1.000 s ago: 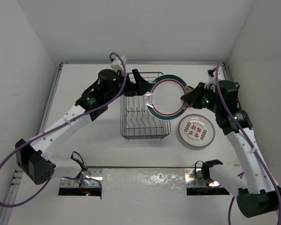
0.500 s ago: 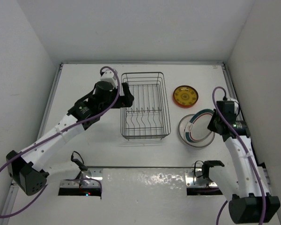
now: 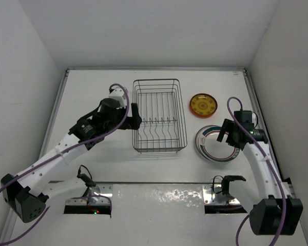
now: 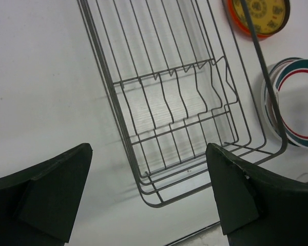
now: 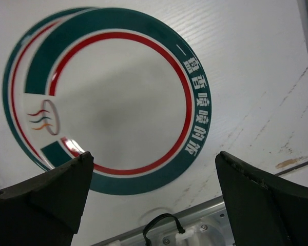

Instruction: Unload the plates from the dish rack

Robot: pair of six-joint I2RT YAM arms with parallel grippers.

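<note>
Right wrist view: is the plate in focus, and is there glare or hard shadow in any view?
Right wrist: green-rimmed plate sharp, lettering crisp, soft shadow across its centre. Left wrist: dish rack wires sharp, faint shadow lines on the table. Top external: even, soft light, no harsh glare.

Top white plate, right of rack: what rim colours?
Plate: green band, inner red ring; right wrist view.

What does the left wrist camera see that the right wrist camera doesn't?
Only the left wrist camera sees the rack and the amber plate. Only the right wrist camera sees the writing on the green-rimmed plate and a metal strip at the table edge. Both see that green-rimmed plate and the table. The left hand and right hand are both open.
</note>
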